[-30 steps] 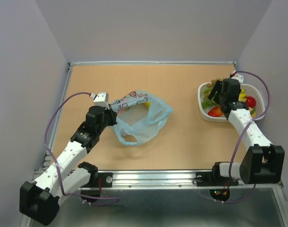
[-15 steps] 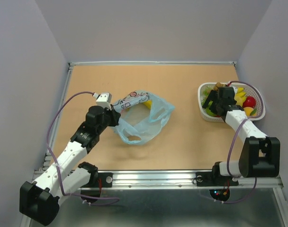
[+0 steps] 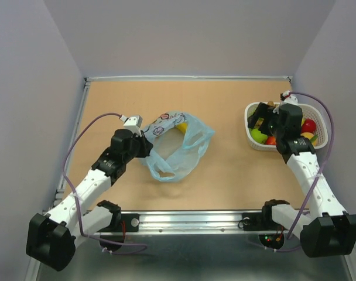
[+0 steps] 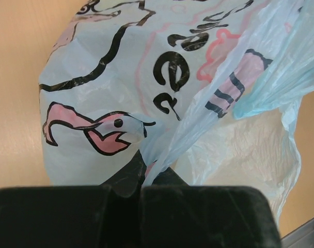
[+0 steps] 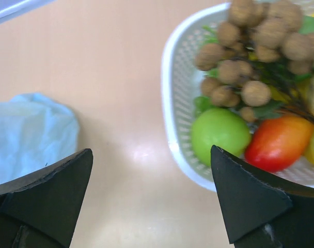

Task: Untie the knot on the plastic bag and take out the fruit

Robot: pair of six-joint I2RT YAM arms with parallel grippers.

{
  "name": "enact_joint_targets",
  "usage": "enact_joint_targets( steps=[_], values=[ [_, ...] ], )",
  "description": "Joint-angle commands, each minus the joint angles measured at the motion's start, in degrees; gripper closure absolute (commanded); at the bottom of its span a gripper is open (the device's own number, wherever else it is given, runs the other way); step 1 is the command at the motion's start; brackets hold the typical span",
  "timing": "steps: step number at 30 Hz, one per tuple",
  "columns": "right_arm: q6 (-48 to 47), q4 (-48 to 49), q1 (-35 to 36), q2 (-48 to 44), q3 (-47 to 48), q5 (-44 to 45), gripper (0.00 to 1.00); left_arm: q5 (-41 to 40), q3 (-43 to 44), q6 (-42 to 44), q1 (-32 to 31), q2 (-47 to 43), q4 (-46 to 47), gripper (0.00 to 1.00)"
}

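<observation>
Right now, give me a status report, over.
Left tool shut on plastic bag. Right tool open, empty, by rim of white basket. Basket holds fruit; yellow piece at bag's far side. Nothing blocking the bag.

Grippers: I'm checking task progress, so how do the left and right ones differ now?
The left gripper has jaws shut on the plastic bag; the right gripper has jaws open, holding nothing. The left one is at the bag, the right one by the white basket of fruit. Both have black jaws.

Unreadable lettering (image 4: pixel 167 72) on plastic bag (image 4: pixel 84 98)
</observation>
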Motion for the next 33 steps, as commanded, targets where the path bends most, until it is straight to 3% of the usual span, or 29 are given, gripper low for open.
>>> enact_joint_targets(
  steps=[1,7,10,14,21,27,33],
  values=[
    [-1.95,1.20,3.97,-2.20,3.84,-7.41,0.00,0.77,7.24,0.43,0.21,4.25,1.04,1.00],
    [-4.85,4.37,6.44,-2.99,3.05,-13.20,0.00,0.24,25.69,1.23,-10.40,13.74,-1.50,1.00],
    [-6.78,5.16,7.40,-2.55,3.05,-16.90,0.00,2.43,30.04,-0.27,-16.22,16.21,-4.05,1.00],
    [-8.37,5.25,10.03,-1.85,3.05,-20.32,0.00,-5.29,20.57,-3.34,-16.06,12.71,-6.07,1.00],
    [-8.81,5.16,17.94,0.34,3.92,-21.30,0.01,-3.72,8.97,-9.41,-16.05,11.56,-7.32,1.00],
    [-9.42,5.16,28.92,5.70,6.91,-19.64,0.08,-4.41,5.00,-10.99,-16.23,12.52,-5.03,1.00],
    [-10.04,6.04,42.37,14.40,10.43,-13.57,0.12,-8.01,6.40,-12.04,-16.23,12.52,-3.80,1.00]
  ],
)
